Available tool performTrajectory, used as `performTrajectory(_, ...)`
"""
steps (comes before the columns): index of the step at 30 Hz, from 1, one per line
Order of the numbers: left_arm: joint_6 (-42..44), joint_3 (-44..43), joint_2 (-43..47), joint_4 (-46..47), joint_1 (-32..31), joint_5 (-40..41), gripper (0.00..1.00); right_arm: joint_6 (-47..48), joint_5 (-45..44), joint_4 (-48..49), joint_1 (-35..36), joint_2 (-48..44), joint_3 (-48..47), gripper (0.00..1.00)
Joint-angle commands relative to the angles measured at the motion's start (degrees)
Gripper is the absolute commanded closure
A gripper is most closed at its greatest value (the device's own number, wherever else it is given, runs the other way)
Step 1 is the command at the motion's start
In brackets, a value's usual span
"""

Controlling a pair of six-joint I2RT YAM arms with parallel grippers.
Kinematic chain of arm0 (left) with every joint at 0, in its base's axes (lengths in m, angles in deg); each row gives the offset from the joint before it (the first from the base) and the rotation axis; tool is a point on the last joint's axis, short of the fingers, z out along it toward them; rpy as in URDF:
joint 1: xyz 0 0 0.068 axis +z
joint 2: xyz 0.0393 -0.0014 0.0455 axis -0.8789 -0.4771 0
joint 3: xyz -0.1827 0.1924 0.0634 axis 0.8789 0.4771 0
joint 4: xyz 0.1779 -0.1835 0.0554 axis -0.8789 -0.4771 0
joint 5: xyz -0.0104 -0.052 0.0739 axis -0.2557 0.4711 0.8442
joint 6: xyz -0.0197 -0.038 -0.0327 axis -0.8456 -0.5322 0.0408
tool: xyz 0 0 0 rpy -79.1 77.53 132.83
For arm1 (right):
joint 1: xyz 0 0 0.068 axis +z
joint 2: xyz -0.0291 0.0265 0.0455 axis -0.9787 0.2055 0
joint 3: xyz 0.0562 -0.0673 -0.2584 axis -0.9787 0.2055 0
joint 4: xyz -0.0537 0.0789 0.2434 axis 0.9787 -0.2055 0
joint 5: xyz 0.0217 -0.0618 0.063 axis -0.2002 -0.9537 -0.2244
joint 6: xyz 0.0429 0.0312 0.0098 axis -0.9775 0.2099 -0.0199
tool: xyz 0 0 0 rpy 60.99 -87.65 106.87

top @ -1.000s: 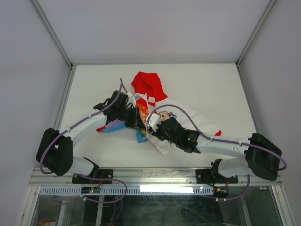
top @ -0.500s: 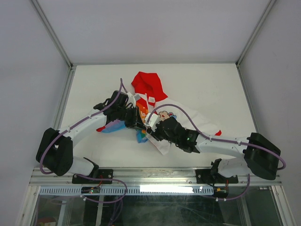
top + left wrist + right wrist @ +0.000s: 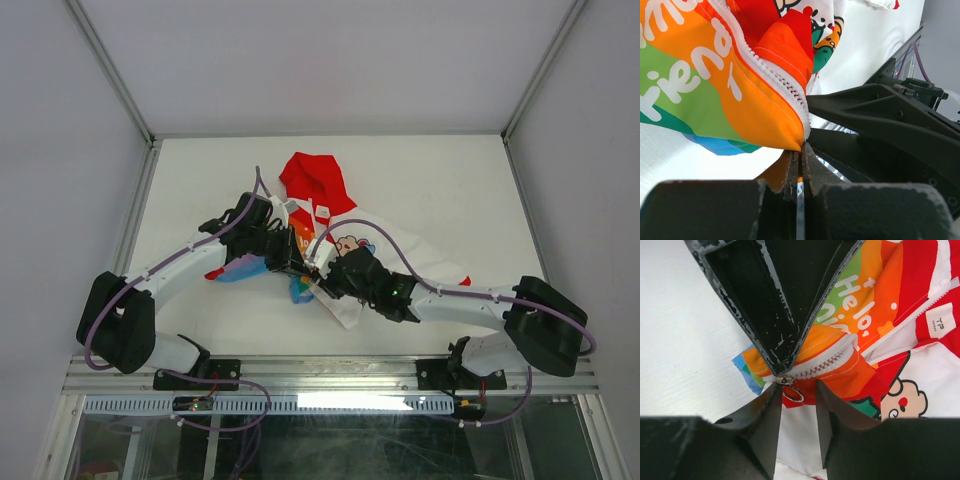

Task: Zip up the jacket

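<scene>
Jacket [image 3: 335, 222] crumpled mid-frame on the table [image 3: 450, 190] in the overhead view, red hood [image 3: 310, 180] toward the top. Left claw [image 3: 799, 156] clamped tight on the orange hem corner [image 3: 782, 132] at the zip's foot, anchoring it against the coming tug. Right claw [image 3: 797, 401] parted around the metal pull ring [image 3: 793, 393], seemingly not yet pinching, poised for closing.

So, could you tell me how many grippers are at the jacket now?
2. The left gripper is shut on the bottom corner of the jacket; the right gripper, open, straddles the zipper pull beside it.
</scene>
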Motion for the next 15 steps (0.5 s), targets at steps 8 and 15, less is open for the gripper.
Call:
performTrajectory(8,-0.9,0.5,1.5,0.1,0.1,-2.3,1.0,-1.8,3.9,5.0,-3.6,-1.1,0.2,0.99)
performTrajectory(15,0.5,-0.2,1.4,-2.2,0.1,-0.2,1.0,-1.7,8.1,1.5,-6.7,-4.2,-0.5,1.0)
